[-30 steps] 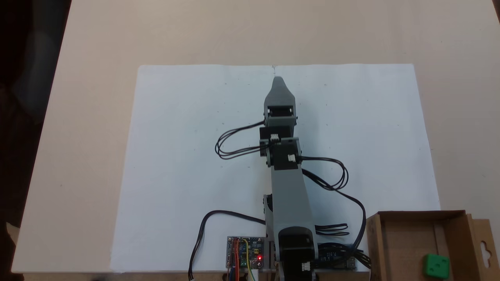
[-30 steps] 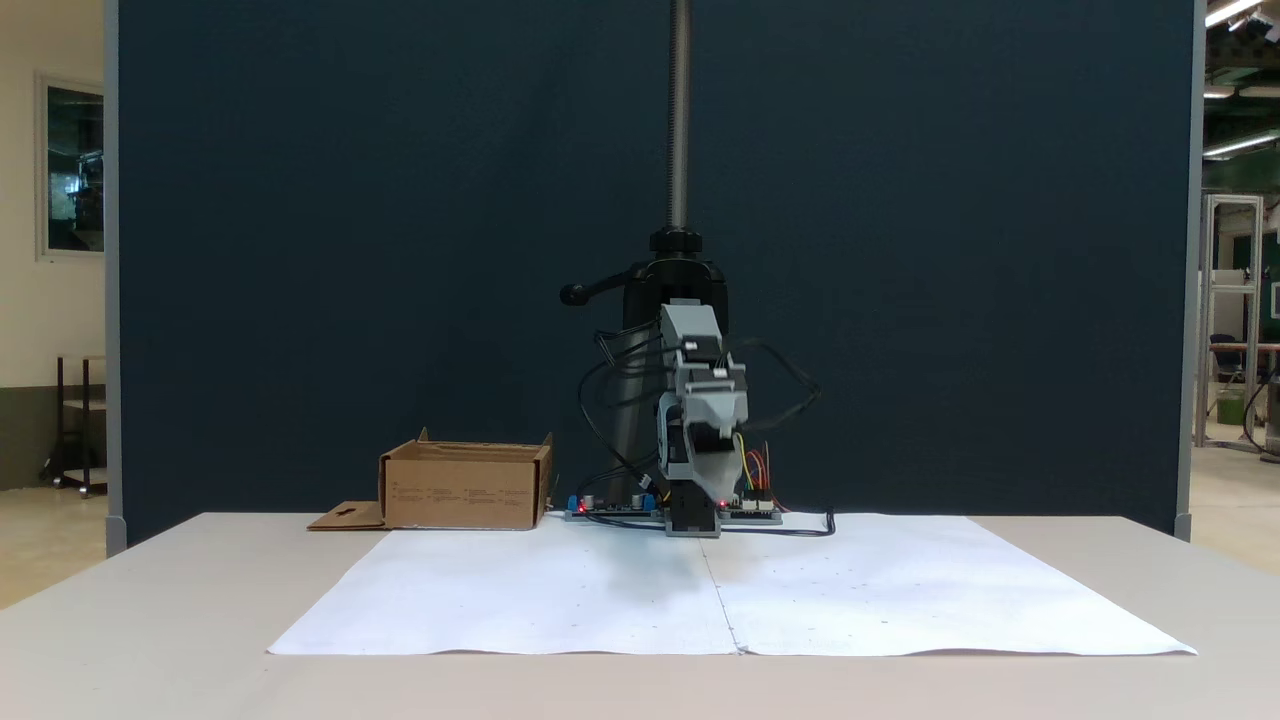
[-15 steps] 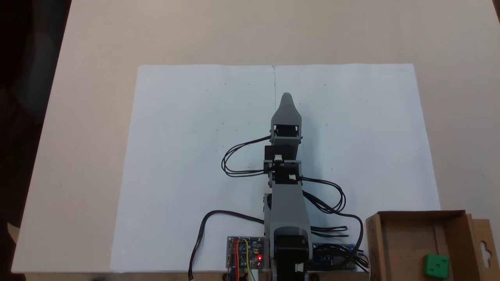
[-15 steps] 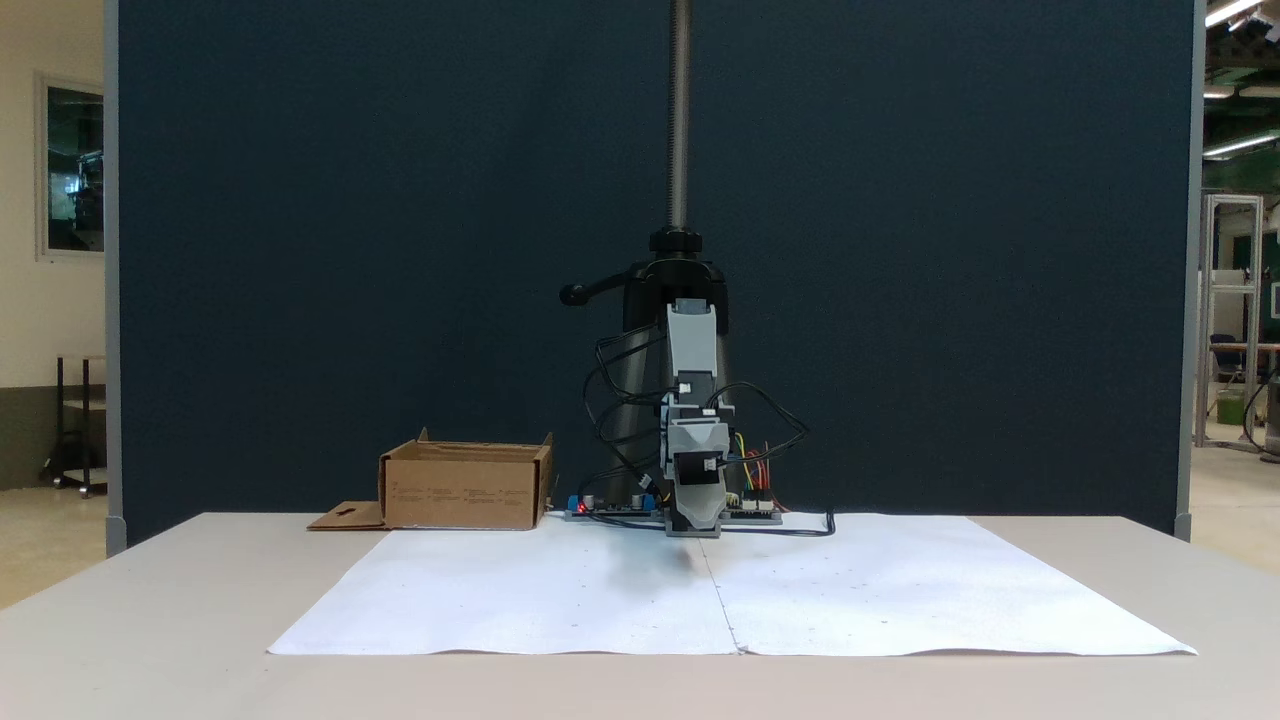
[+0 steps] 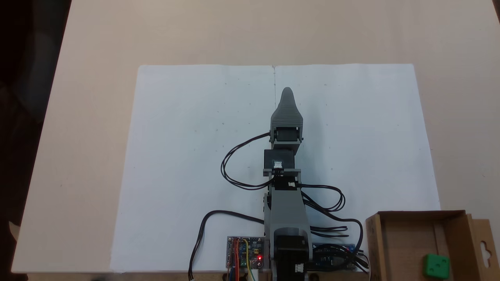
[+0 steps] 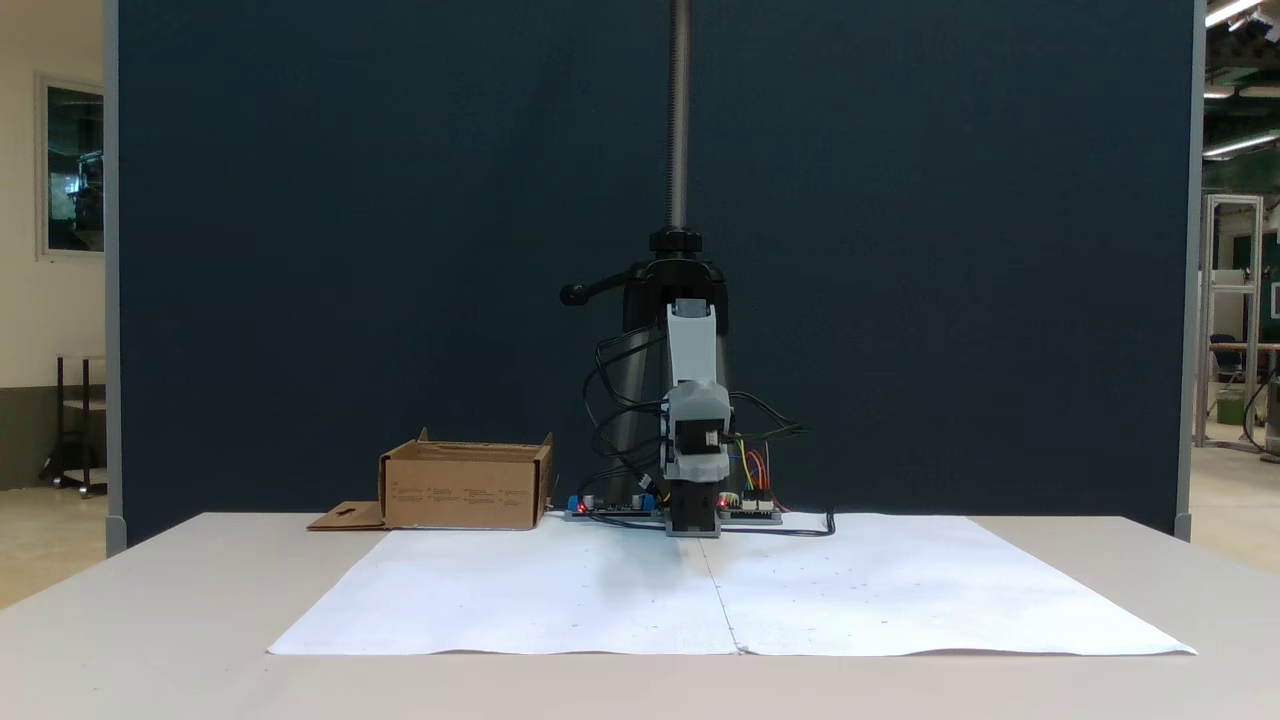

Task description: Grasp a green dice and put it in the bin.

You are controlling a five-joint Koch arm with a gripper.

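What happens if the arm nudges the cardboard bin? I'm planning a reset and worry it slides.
The bin looks like thin cardboard holding just the green dice, so it is probably light and would slide. Its low walls make tipping unlikely. The side flap would likely bend.

In a fixed view from above, the paper sheet (image 5: 195,156) is being carried by the table (image 5: 97,39), and the arm (image 5: 287,195) is being extended along the sheet's middle. The bin (image 5: 406,234) is being kept right of the arm's base, with the green dice (image 5: 436,266) being held inside it
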